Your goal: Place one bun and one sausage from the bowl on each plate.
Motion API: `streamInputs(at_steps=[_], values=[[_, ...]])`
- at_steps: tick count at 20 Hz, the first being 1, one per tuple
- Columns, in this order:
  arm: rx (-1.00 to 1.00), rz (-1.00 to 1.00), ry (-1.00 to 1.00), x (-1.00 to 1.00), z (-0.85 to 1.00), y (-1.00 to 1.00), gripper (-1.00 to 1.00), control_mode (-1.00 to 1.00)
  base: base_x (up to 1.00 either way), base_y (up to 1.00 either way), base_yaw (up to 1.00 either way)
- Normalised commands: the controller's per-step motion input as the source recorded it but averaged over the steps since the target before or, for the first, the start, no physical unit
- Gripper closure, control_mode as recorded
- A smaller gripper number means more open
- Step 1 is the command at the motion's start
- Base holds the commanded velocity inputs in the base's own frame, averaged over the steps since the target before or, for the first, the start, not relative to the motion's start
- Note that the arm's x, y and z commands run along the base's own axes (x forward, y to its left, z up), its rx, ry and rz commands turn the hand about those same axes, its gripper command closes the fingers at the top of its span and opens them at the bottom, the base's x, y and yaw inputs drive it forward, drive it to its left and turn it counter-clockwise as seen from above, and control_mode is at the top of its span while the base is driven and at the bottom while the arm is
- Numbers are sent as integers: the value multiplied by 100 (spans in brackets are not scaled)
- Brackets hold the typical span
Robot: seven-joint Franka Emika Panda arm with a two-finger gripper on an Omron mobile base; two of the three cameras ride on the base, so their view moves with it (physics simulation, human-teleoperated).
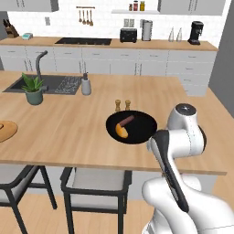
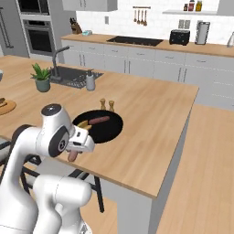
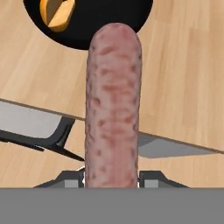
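My gripper [image 3: 111,179] is shut on a pinkish-brown sausage [image 3: 113,105], which stands up between the dark fingers [image 3: 154,177]. It hangs over the island's near edge, just short of the black bowl [image 3: 109,26]. In the right base view the gripper [image 2: 75,150] holds the sausage end [image 2: 72,156] in front of the bowl [image 2: 109,130]. The bowl [image 1: 141,132] holds an orange bun [image 1: 121,131] and another sausage [image 1: 126,121]. A tan round plate [image 1: 5,132] with food on it lies at the island's far left.
Two small shakers [image 1: 122,105] stand just behind the bowl. A potted plant [image 1: 33,89], a soap dispenser [image 1: 86,85] and the sink [image 1: 45,84] lie at the back left. Dark stools [image 1: 96,183] stand under the island's near edge.
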Motion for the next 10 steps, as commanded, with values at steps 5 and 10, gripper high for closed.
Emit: streamInputs(at_steps=[5,10], values=[[0,0,0,-15,0,0,100,100,-47,20,-1],[0,0,0,0,0,0,100,100,-28,99,-22]])
